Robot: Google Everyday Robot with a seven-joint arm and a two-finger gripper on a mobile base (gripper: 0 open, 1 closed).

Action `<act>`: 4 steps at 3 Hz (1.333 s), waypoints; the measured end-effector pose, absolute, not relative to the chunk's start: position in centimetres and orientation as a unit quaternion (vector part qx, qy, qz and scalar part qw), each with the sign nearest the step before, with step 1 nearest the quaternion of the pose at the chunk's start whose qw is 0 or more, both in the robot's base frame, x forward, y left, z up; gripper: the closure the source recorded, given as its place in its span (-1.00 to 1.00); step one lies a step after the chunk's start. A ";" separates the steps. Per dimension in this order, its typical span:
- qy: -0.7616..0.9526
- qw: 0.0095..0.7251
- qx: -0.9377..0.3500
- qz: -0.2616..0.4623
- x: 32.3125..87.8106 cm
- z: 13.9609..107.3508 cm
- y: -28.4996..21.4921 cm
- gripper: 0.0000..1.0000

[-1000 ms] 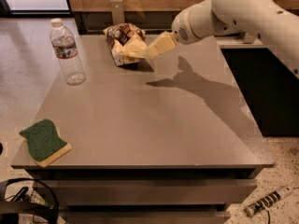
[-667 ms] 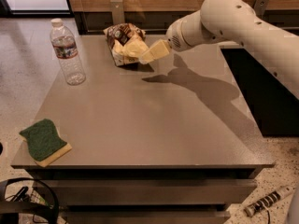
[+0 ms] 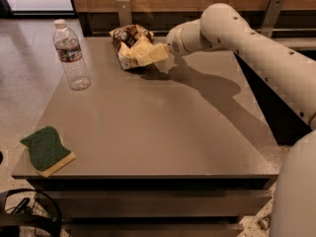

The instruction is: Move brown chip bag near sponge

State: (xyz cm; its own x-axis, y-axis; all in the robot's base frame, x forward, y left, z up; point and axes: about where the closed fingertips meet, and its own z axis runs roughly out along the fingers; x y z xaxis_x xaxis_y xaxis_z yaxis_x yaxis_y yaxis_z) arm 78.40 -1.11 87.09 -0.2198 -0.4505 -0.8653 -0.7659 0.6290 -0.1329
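Observation:
The brown chip bag (image 3: 126,36) is a crumpled dark-brown foil bag standing at the far middle of the table. My gripper (image 3: 143,54) reaches in from the right and is at the bag's front right side. Its cream fingers (image 3: 156,54) are open and lie against the bag, hiding its lower front. The sponge (image 3: 45,150), dark green on top over yellow foam, lies flat at the near left corner of the table, far from the bag and the gripper.
A clear water bottle (image 3: 71,57) stands upright at the far left of the grey table (image 3: 163,132). My arm (image 3: 256,48) stretches across the far right side. A wooden wall runs behind the table. Dark cables and a basket sit on the floor at lower left.
My gripper has moved left along the far edge and now reaches the chip bag, fingers against it. The bag, the bottle and the sponge have stayed in place.

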 end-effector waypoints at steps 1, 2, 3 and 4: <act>0.749 0.496 -0.399 0.185 80.2 88.2 0.6 -1.00; 0.739 0.503 -0.399 0.204 81.6 89.0 2.0 -1.00; 0.752 0.488 -0.398 0.195 81.5 89.1 1.5 -1.00; 0.774 0.466 -0.394 0.169 80.5 89.2 -0.9 -1.00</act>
